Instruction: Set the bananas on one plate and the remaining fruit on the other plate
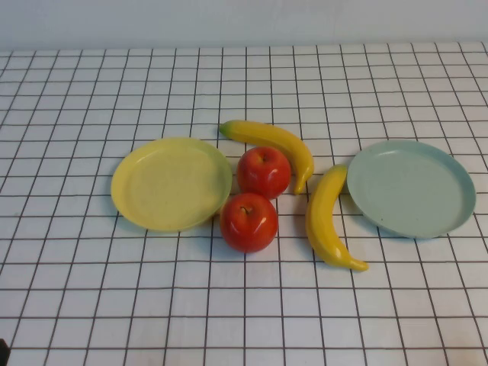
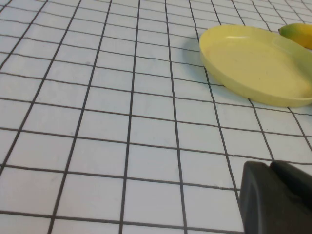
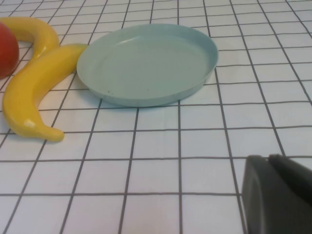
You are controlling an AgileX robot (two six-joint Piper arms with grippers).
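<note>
Two red apples [image 1: 263, 172] [image 1: 248, 222] lie on the cloth between the plates, touching the pale yellow plate [image 1: 171, 184] on the left. One banana [image 1: 274, 141] curves behind the apples. The other banana [image 1: 326, 221] lies against the rim of the mint plate [image 1: 410, 187] on the right. Both plates are bare. My left gripper [image 2: 270, 163] is shut and holds nothing, low over the cloth, short of the yellow plate [image 2: 253, 66]. My right gripper [image 3: 268, 157] is also shut on nothing, short of the mint plate [image 3: 146, 63] and the nearer banana [image 3: 34, 100]. Only a dark tip of my left arm shows in the high view.
A white cloth with a black grid [image 1: 244, 305] covers the whole table. A pale wall [image 1: 244, 23] runs along the far edge.
</note>
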